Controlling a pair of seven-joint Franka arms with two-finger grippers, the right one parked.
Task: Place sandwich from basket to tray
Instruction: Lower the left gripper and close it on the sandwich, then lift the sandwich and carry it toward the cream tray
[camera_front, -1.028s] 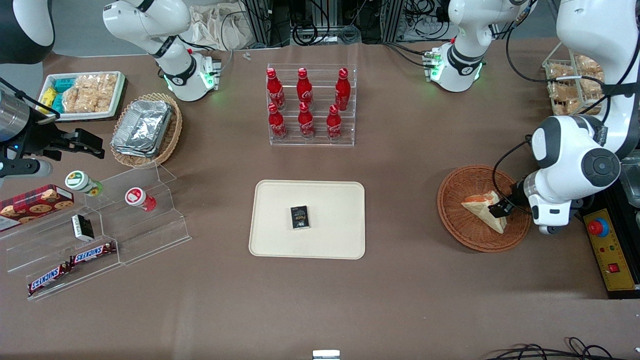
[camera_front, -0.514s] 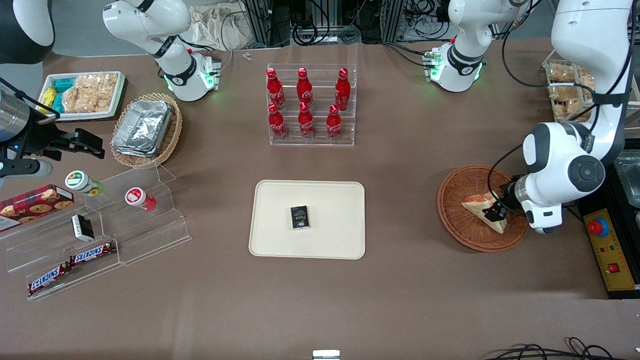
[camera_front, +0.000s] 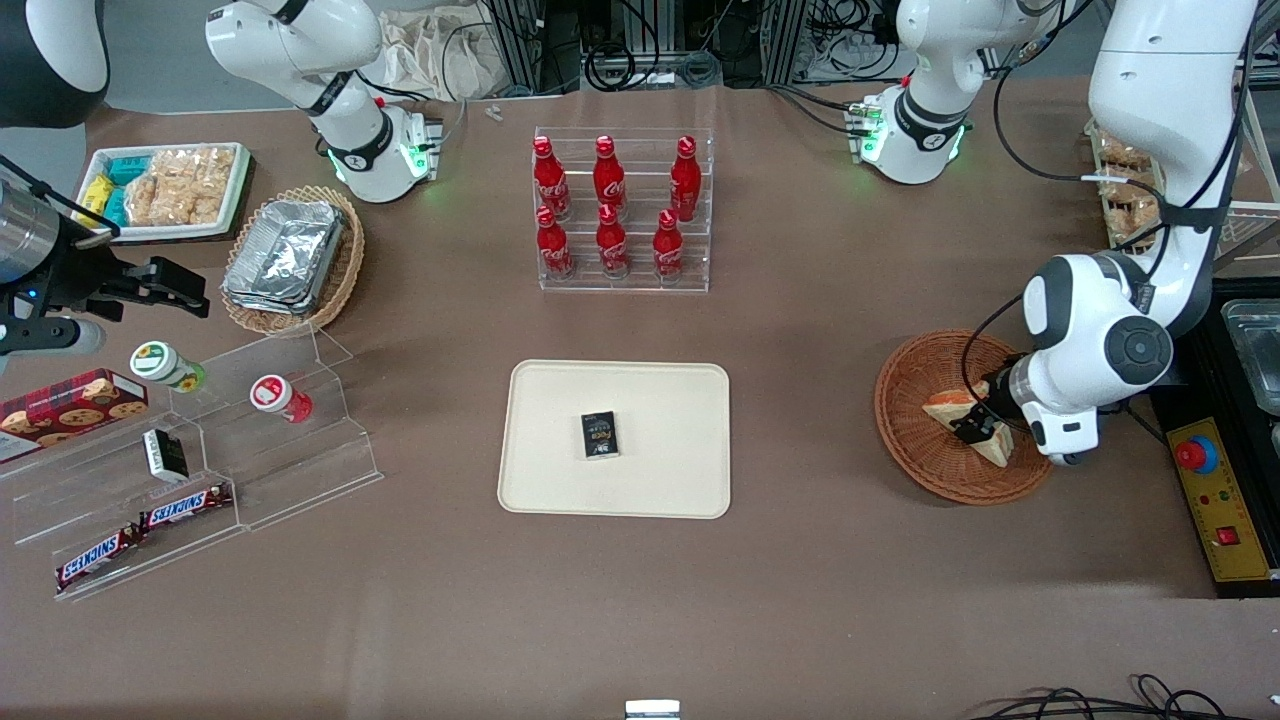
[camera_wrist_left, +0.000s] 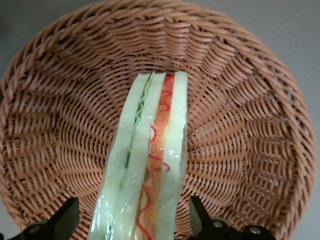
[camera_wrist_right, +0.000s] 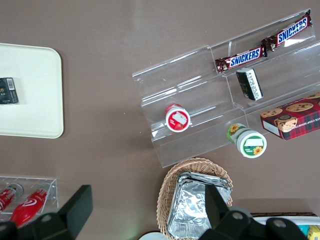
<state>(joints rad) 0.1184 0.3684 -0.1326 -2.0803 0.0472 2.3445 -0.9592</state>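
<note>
Straddling the sandwich (camera_wrist_left: 150, 165) in the basket (camera_wrist_left: 260, 125), gripper (camera_wrist_left: 134, 220) fingers spread.

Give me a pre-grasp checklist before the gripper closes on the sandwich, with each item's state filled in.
1. Sandwich in the basket: ok.
2. Gripper open, one finger on each side of the sandwich: ok.
3. Fingers apart from the bread: ok; gaps show on both sides.
4. Fingers low enough on the wedge for a firm hold: cannot tell.
5. Tray has bare room beside the black packet: ok.
6. Table between basket and tray free of things: ok.
</note>
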